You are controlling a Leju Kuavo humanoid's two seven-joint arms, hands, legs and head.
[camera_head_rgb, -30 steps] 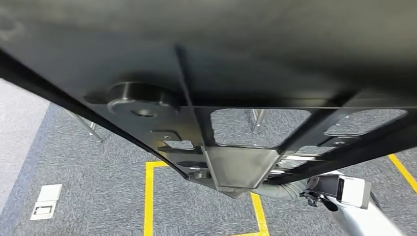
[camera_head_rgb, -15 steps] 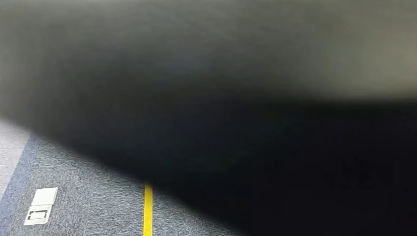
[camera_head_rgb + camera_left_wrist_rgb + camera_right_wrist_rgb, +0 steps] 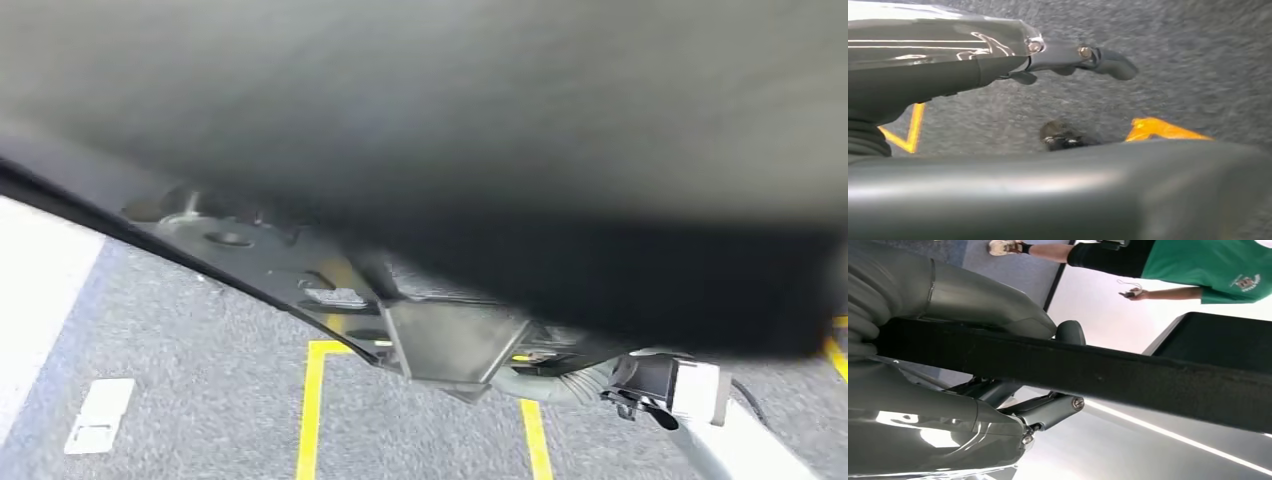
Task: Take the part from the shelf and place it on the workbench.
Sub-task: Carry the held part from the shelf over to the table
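Observation:
A large black metal part (image 3: 300, 270) with a silver bracket under it hangs close in front of the head view, blurred at the top. My right hand (image 3: 560, 385) reaches up beneath its near edge. In the right wrist view, the thick grey thumb (image 3: 973, 305) lies on one side of a black bar of the part (image 3: 1148, 380), and the darker fingers (image 3: 1048, 410) lie on the other side, gripping it. My left hand (image 3: 948, 55) stretches a finger (image 3: 1108, 60) over the carpet. A blurred edge of the part (image 3: 1048, 195) runs alongside it, and the contact is hidden.
Below lies grey carpet with yellow tape lines (image 3: 310, 410) and a white floor plate (image 3: 98, 415). A person in a green shirt (image 3: 1208, 265) stands beyond the part in the right wrist view. A small dark object (image 3: 1060, 137) sits on the carpet near an orange mark (image 3: 1158, 130).
The whole head picture has shifted, so the camera moved. The part filled the view as a blur half a second ago; its underside and bracket show again.

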